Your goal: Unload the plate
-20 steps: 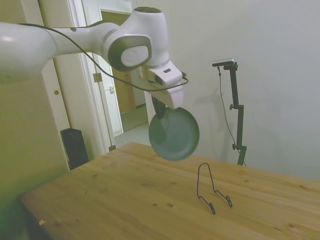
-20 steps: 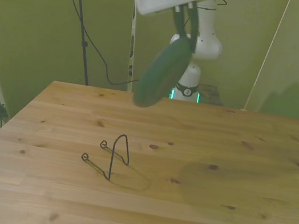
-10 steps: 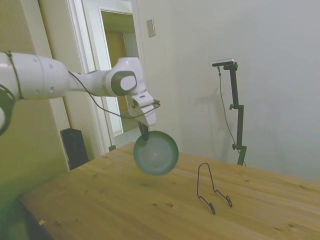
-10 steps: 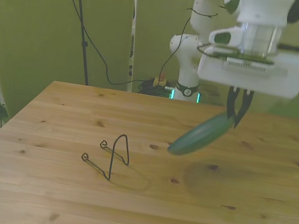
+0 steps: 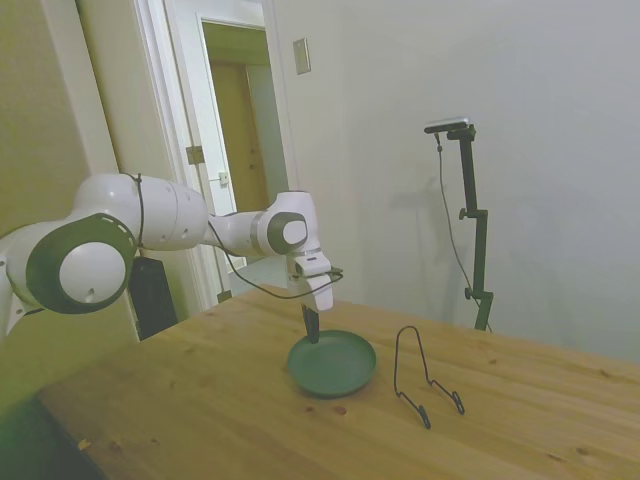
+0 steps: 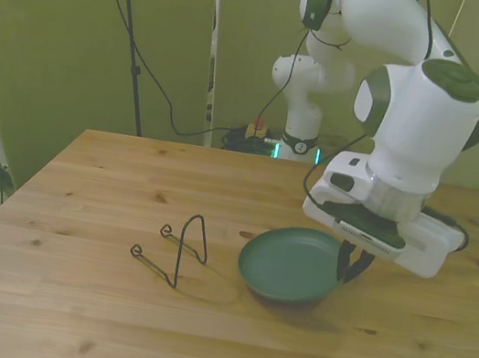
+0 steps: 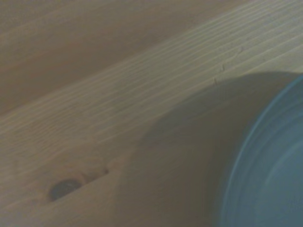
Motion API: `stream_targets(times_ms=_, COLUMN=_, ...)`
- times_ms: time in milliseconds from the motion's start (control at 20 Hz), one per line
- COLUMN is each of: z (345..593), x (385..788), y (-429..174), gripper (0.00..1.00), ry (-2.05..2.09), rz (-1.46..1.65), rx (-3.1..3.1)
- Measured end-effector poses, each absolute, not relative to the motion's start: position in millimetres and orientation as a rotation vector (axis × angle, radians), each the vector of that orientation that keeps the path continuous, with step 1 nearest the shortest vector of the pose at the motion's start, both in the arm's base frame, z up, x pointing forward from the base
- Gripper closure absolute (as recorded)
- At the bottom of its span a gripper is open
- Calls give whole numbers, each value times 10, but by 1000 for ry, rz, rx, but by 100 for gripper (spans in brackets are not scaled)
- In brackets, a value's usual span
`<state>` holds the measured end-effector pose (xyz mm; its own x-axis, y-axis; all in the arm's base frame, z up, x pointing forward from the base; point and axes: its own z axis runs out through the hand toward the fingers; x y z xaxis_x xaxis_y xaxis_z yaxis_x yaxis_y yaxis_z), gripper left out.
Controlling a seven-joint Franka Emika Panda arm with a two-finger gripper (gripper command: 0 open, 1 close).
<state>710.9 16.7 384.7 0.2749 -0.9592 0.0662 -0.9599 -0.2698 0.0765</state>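
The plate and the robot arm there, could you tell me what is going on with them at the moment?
The white arm's gripper holds the teal plate by its rim and has it face-up, low at the wooden table, about level. Whether it fully rests on the wood is hard to tell. The black wire stand stands empty beside it, on the front view's left, apart from the plate. The plate has not been released yet.

It looked like a robotics lab set up in an ordinary room. A white robot arm (image 5: 170,225) was mounted behind a bare wooden table (image 6: 61,296), with cables (image 6: 158,90) trailing down plain painted walls (image 5: 560,120). An open doorway (image 5: 235,150) gave onto a hall, a light switch (image 5: 301,56) beside it, and a dark speaker-like box (image 5: 150,293) stood on the floor.
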Motion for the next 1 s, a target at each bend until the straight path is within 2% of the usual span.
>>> stream_targets(times_ms=100, z=3804, x=7127, y=138, gripper=100, ry=-1835, rz=13, rx=2419)
stream_targets(times_ms=150, z=3804, x=7130, y=129, gripper=0, ry=-1835, rz=18, rx=2418)
stream_targets(times_ms=450, z=3810, x=7145, y=121, gripper=0, ry=-1827, rz=51, rx=2427)
stream_targets(times_ms=650, z=3939, x=7133, y=148, gripper=0, ry=-1828, rz=71, rx=2477)
stream_targets(times_ms=850, z=4223, x=6987, y=142, gripper=0, ry=-1831, rz=72, rx=2545)
stream_targets(times_ms=1000, z=4643, x=6773, y=127, gripper=0, ry=-1835, rz=87, rx=2615)
